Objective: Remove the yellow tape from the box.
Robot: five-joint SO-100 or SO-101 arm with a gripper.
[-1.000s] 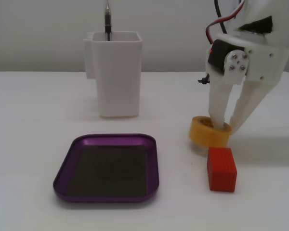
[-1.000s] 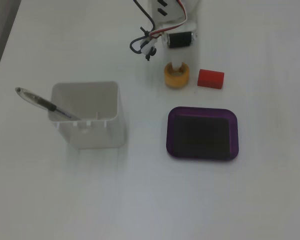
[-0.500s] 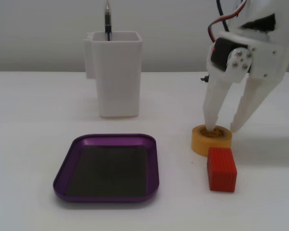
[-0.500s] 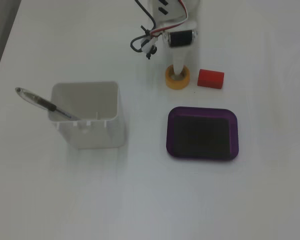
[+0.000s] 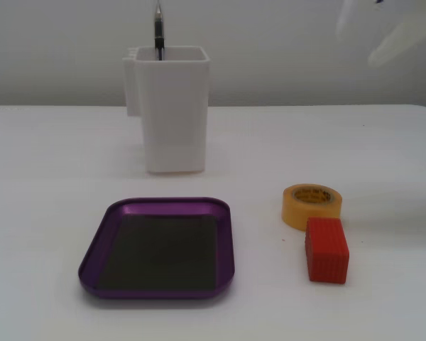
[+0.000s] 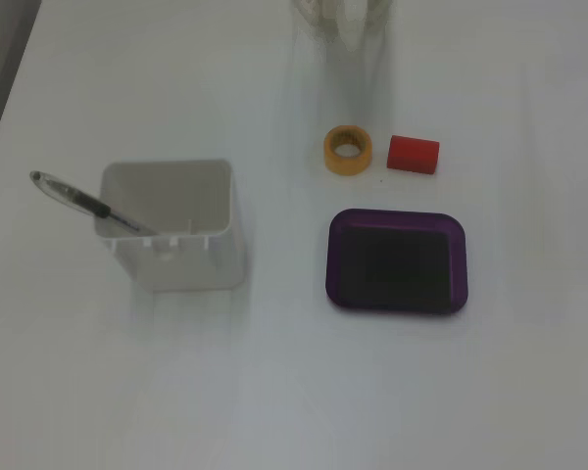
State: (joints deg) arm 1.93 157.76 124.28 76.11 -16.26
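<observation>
Yellow tape [image 5: 312,206] lies flat on the white desk [image 5: 57,185], hollow core up, faint printed marks visible on the inner wall of the core in the lower fixed view. It sits outside the purple box [image 5: 158,246], to the right of it in that view and clear of its rim. In the fixed view from above, the tape [image 6: 348,150] lies just above the box [image 6: 396,260], near the box's left end, with bare desk between them.

Box: shallow, rounded corners, dark flat bottom, nothing in it.

Red ribbed block [image 5: 326,249] stands just in front of the tape in the lower view; whether they touch I cannot tell there. From above, the block [image 6: 413,154] lies just right of the tape with a narrow gap, so apart.

Tall white square container [image 5: 167,108] stands behind the box in the lower view, with a pen [image 5: 157,28] sticking out of its top. From above, the container [image 6: 172,224] is well left of the box, and the pen [image 6: 78,200] leans over its left rim.

End effector [image 5: 383,32]: only a blurred white shape at the upper right corner of the lower view, high above the desk and well clear of the tape. Nothing is seen held in it; how far it is opened, cannot tell. From above, only a faint blur shows at the top edge.
</observation>
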